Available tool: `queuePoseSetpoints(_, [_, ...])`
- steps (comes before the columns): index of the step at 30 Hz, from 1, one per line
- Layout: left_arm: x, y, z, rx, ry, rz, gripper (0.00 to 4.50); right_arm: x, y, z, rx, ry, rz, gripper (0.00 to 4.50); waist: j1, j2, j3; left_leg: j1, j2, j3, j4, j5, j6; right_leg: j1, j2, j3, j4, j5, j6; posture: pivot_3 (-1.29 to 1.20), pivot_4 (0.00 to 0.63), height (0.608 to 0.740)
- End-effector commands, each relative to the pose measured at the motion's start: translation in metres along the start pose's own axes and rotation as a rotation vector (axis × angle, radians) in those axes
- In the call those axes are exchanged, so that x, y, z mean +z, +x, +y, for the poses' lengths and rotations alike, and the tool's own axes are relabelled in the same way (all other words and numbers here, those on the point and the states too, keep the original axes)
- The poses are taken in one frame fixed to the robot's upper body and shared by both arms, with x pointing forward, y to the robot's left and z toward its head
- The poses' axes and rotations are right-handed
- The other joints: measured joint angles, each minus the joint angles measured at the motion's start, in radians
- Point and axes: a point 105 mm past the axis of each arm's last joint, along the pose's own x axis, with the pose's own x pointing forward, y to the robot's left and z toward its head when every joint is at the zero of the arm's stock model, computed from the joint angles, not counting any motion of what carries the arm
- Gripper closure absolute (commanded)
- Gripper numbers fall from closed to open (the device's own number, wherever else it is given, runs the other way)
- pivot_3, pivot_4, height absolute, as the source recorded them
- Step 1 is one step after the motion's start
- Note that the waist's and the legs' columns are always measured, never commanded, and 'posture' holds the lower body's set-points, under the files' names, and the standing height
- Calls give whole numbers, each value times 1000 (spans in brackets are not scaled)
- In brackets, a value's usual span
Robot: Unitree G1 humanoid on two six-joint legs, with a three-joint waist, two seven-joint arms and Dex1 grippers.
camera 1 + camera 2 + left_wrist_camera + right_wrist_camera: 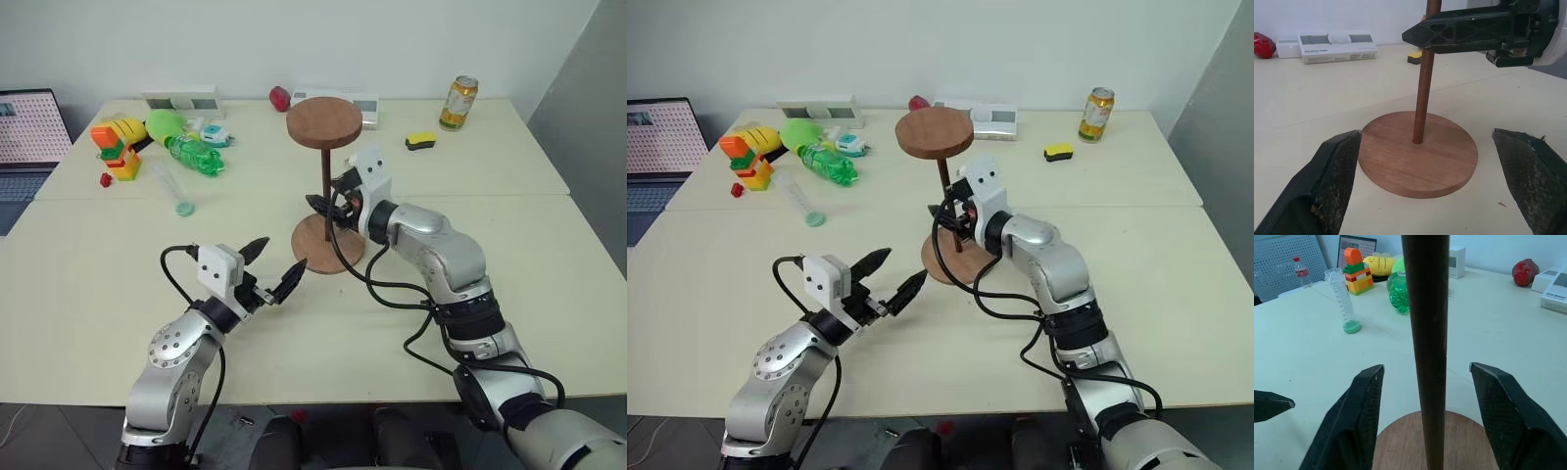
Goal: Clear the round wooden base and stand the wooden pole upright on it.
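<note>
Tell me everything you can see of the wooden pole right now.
The wooden pole is a thin dark-brown rod with a reddish-brown disc on top. It stands upright, its lower end at the centre of the round wooden base. The right hand has its open fingers either side of the rod, not pressing it.

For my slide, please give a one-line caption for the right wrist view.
Open right hand straddling the upright wooden pole, which stands on the round wooden base.
</note>
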Motion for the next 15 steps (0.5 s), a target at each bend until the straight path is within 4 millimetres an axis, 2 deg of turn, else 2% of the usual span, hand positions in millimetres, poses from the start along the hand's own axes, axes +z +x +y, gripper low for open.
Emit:
queuePoseSetpoints(1, [-4, -10, 15, -68, -66, 123, 0, -6, -22, 9, 83, -13, 62, 502, 1, 0, 0, 0, 0, 0, 0, 0, 0, 0, 0, -1, 0, 0, 0, 0, 150, 740])
queuePoseSetpoints(3, [-2, -13, 25, -125, -25, 204, 0, -15, -36, 6, 97, -19, 119, 30, 0, 0, 0, -1, -1, 0, 1, 0, 0, 0, 0, -1, 0, 0, 0, 0, 150, 740])
queuePoseSetpoints(5, [4, -14, 42, -145, 33, 270, 0, -21, -50, 1, 95, -18, 162, 30, 1, 0, 1, -1, -1, 0, 1, 0, 0, -1, 0, -1, 1, 0, 0, 0, 150, 740])
queuePoseSetpoints(9, [38, -10, 77, -153, 154, 309, 0, -28, -80, -16, 77, -62, 227, 30, 0, 0, 2, -1, -1, -1, 1, 0, 0, -1, 1, -2, 0, 0, 0, 0, 150, 740])
queuePoseSetpoints(11, [48, -10, 81, -190, 181, 328, 0, -30, -92, -25, 62, -74, 245, 30, 0, -1, 2, -2, -1, -1, 0, 0, 0, -1, 1, -2, -1, 0, 0, 0, 150, 740])
queuePoseSetpoints(15, [53, -13, 77, -281, 223, 371, 0, -36, -109, -37, 42, -94, 279, 30, -4, -1, 3, -3, -1, 1, -1, 0, 0, -2, 1, 0, -4, 0, 0, 0, 150, 740])
